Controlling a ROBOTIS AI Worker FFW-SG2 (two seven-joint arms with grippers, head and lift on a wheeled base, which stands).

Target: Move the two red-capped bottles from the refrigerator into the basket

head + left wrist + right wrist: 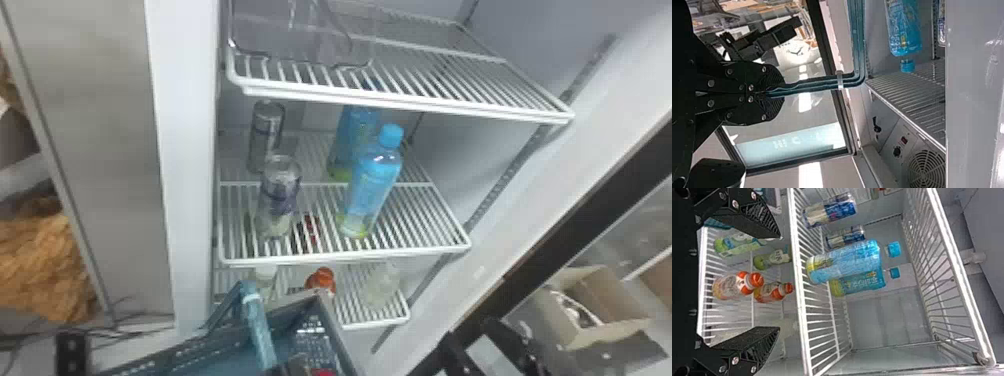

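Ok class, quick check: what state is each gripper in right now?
Left gripper: closed, holding the basket handle.
Right gripper: open, holding nothing.

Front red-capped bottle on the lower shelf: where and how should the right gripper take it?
I'd grip the front bottle around its body below the cap, coming from the open front with one finger each side: it stands upright, and the other red-capped bottle is behind it.

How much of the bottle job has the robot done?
The left gripper already holds the basket by its handle, so that looks ready. The right gripper is open and empty. Both red-capped bottles stand on the fridge shelf, so both moves are left.
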